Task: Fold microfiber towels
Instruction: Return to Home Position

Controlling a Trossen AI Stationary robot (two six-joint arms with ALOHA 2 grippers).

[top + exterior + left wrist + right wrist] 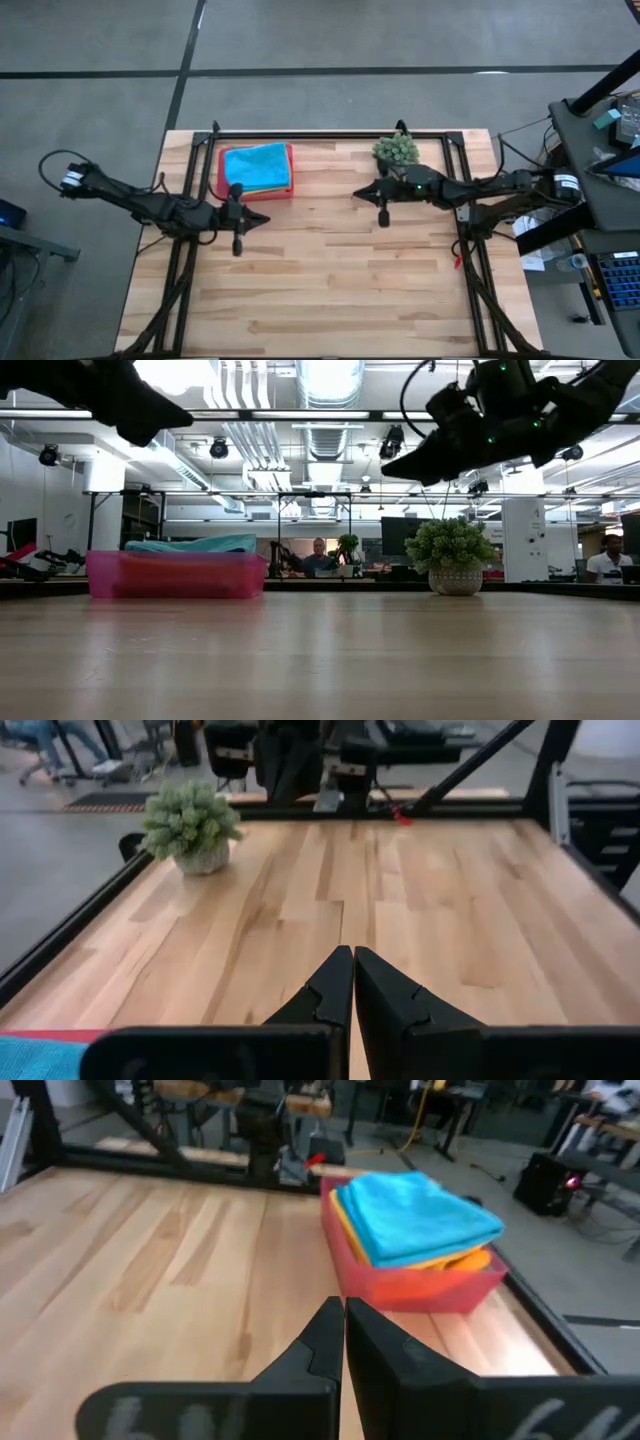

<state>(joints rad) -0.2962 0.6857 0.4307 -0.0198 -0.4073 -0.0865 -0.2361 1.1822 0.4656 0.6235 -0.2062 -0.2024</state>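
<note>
The microfiber towels lie folded in a stack in the pink tray (222, 186) at the table's far left. The turquoise blue towel (256, 164) is on top and also shows in the right wrist view (415, 1215). Yellow (348, 1220) and orange (465, 1262) edges show beneath it; the light green one is hidden. My left gripper (265, 219) is shut and empty, above the table just near of the tray; its fingertips meet in the left wrist view (352, 956). My right gripper (356, 194) is shut and empty, above the table's middle, near the plant (397, 150).
A small spiky green plant in a pale pot (450, 555) stands at the table's far middle-right. A black frame (330, 133) runs round the table's edges. Bare wood (330, 280) fills the middle and near part. People sit in the room behind (318, 557).
</note>
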